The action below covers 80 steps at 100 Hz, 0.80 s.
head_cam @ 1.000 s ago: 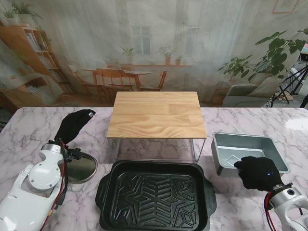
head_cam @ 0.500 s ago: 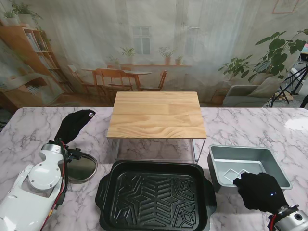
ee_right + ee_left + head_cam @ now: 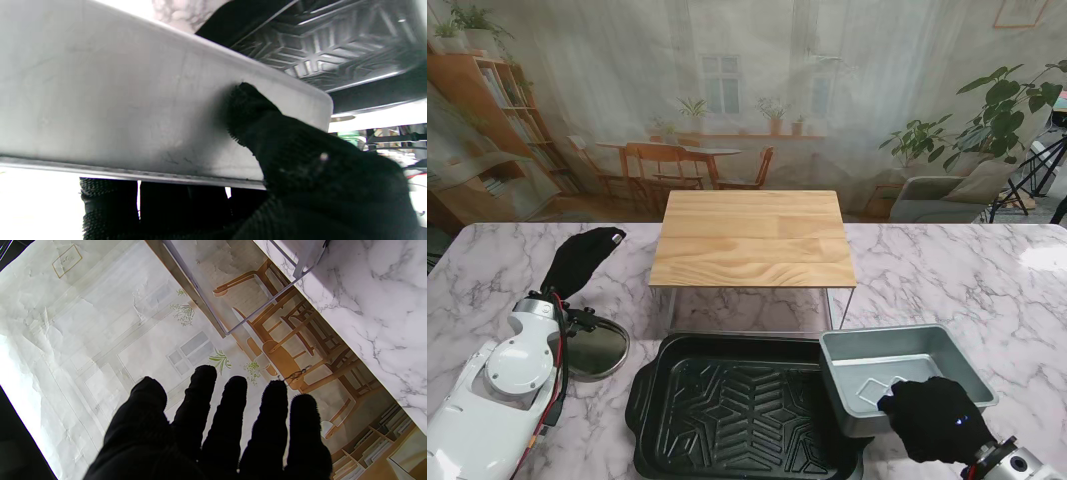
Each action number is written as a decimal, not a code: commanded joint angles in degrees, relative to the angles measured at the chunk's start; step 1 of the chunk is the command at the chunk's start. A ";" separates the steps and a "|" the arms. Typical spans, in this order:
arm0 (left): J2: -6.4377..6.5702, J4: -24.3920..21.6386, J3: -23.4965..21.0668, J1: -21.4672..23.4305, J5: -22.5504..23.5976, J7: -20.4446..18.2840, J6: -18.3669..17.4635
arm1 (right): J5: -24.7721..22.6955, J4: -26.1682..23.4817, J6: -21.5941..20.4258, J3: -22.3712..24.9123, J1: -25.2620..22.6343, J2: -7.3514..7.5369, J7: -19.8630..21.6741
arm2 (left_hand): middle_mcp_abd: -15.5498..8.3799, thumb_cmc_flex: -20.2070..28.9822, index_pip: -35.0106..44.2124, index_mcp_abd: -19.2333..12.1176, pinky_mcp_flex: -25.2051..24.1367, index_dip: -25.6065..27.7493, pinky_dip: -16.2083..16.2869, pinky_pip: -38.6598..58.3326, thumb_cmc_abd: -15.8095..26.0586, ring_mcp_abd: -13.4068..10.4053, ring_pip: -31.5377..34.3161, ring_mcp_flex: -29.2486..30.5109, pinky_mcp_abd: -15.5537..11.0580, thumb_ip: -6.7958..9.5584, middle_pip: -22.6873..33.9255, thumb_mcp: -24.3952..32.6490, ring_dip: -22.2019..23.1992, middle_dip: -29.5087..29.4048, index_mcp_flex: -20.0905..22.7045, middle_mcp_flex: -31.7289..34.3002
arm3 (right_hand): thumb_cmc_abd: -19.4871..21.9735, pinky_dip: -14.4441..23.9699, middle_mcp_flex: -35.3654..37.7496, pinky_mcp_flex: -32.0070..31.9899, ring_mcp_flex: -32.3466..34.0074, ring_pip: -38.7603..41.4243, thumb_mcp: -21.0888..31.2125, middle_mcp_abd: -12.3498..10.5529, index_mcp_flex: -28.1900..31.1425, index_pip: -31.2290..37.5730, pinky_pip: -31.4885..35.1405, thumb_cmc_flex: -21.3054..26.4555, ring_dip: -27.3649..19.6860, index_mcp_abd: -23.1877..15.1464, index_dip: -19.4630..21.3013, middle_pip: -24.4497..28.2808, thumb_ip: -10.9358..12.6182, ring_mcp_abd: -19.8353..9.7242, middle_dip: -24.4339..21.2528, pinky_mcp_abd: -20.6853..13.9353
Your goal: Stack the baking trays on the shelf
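Observation:
My right hand (image 3: 932,418) is shut on the near rim of a small grey metal baking tray (image 3: 907,370), held off the table and overlapping the right end of the large black patterned tray (image 3: 747,405). The right wrist view shows the thumb on the grey tray's outer wall (image 3: 133,110), fingers under its rim, and the black tray (image 3: 333,50) beyond. The wooden-topped shelf (image 3: 753,238) on thin wire legs stands behind the black tray. My left hand (image 3: 582,258) rests open on the left, fingers (image 3: 230,413) spread, holding nothing.
A dark round lid-like dish (image 3: 595,350) lies beside my left wrist. The marble table (image 3: 987,280) stretches to the right of the shelf. A printed backdrop (image 3: 747,90) closes off the far edge.
My right hand has carried the grey tray leftward and nearer to me, from the table at the right to over the black tray's right end. The left arm has not moved.

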 commanded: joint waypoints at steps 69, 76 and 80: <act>-0.13 -0.23 0.49 0.03 -0.92 -1.07 0.05 | 13.27 -5.14 -5.53 -6.70 8.42 2.30 19.23 | -0.20 0.44 0.61 -1.63 -0.12 -0.37 -1.00 0.59 1.88 -0.10 1.42 0.73 -2.23 -1.25 0.79 -0.80 0.53 0.56 1.37 1.55 | 10.01 4.04 1.02 4.28 3.54 9.85 6.47 2.48 10.70 9.89 10.74 11.21 1.62 -4.33 4.29 0.45 7.25 2.49 0.83 2.96; -0.12 -0.28 0.50 0.06 -1.07 -1.18 0.01 | 14.84 -5.35 -5.52 -8.00 9.97 2.68 21.41 | -0.22 0.48 0.56 -1.56 -0.15 -0.43 -1.01 0.58 1.88 -0.09 1.39 0.67 -2.21 -1.24 0.81 -0.78 0.52 0.56 1.34 1.59 | 10.01 4.05 0.99 4.29 3.58 9.90 6.46 2.51 10.65 9.84 10.74 11.18 1.60 -4.31 4.28 0.41 7.24 2.46 0.83 2.96; -0.12 -0.32 0.50 0.08 -1.20 -1.26 -0.01 | 15.61 -5.48 -5.38 -8.69 10.74 2.87 22.46 | -0.19 0.44 0.55 -1.60 -0.15 -0.44 -1.01 0.58 1.88 -0.09 1.40 0.69 -2.22 -1.25 0.80 -0.81 0.53 0.56 1.35 1.58 | 10.03 4.05 1.04 4.27 3.55 9.93 6.45 2.48 10.54 9.76 10.74 11.18 1.60 -4.22 4.25 0.42 7.25 2.38 0.83 2.91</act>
